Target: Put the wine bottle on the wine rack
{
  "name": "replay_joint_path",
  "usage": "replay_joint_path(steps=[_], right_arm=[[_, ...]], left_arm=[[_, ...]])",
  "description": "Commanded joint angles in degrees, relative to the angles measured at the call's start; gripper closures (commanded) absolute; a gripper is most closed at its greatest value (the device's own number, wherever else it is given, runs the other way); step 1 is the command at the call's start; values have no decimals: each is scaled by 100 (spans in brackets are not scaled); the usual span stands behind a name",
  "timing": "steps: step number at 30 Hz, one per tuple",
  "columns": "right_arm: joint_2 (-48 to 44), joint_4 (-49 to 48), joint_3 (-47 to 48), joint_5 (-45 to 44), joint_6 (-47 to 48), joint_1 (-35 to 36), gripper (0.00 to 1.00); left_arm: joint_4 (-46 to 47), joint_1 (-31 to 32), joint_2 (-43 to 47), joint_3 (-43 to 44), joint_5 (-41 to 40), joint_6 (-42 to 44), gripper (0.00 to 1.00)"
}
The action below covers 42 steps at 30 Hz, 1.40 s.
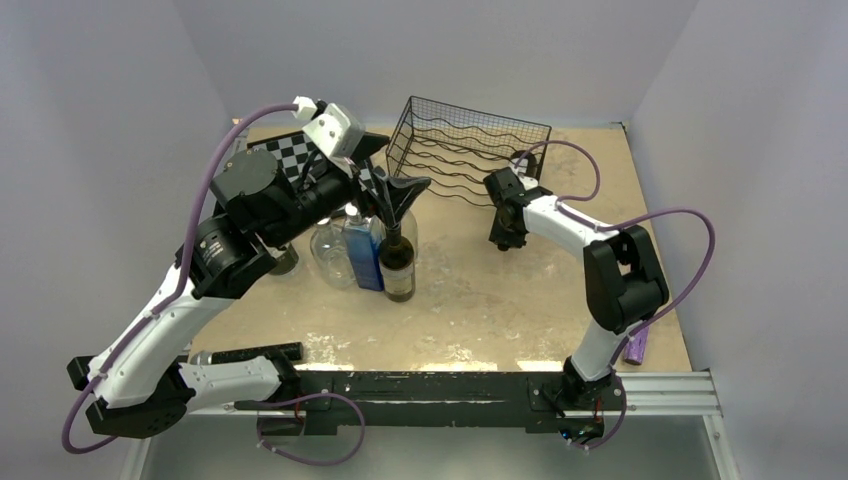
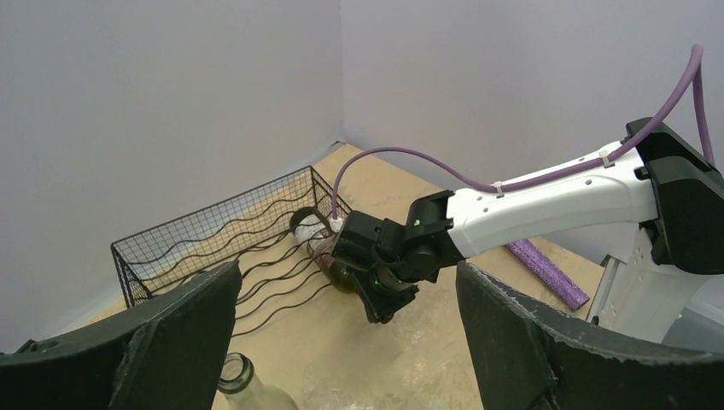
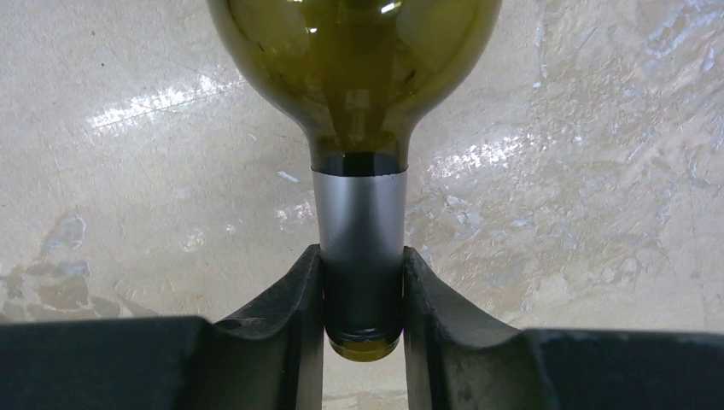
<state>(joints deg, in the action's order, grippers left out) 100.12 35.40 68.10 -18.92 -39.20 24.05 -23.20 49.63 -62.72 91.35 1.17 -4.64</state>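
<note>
The right end effector (image 3: 362, 290) pinches the neck of the wine bottle (image 3: 354, 51), with bare worktop (image 3: 598, 171) below it and free room on both sides. Beyond it, the bottle body seems to lie on the front wires of the wine rack (image 2: 213, 226), just beside the mesh side; I judge that only letting go remains. The left end effector (image 1: 398, 195) is spread wide, well apart

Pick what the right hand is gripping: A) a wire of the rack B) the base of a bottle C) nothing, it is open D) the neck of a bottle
D: the right wrist view shows the right hand shut on the silver-foiled neck of the green wine bottle, one finger pressed against each side.
</note>
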Motion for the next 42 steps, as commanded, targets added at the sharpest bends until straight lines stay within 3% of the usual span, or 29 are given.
replay_joint_path(steps=[1,2,3,26,27,32,33,37,42], right_arm=[[131,-22,88,0,-61,-7,84],[184,-16,130,9,-39,-16,96],[240,5,186,23,-37,-15,100],[703,230,984,63,259,-280,100],[700,249,979,64,237,-282,97],[283,131,718,-20,228,-278,36],[169,130,676,-37,235,-278,30],[-234,679,892,-20,258,-270,7],[-1000,1040,899,297,377,-274,3]], left_arm=[[246,3,101,-16,-73,156,1],[246,3,108,-21,-73,157,1],[246,3,103,-12,-66,157,1],[106,3,97,14,79,-138,1],[105,5,99,14,77,-141,1],[97,3,84,14,68,-129,1],[104,8,79,14,68,-113,1],[105,3,75,15,51,-54,1],[95,3,69,30,-34,85,1]])
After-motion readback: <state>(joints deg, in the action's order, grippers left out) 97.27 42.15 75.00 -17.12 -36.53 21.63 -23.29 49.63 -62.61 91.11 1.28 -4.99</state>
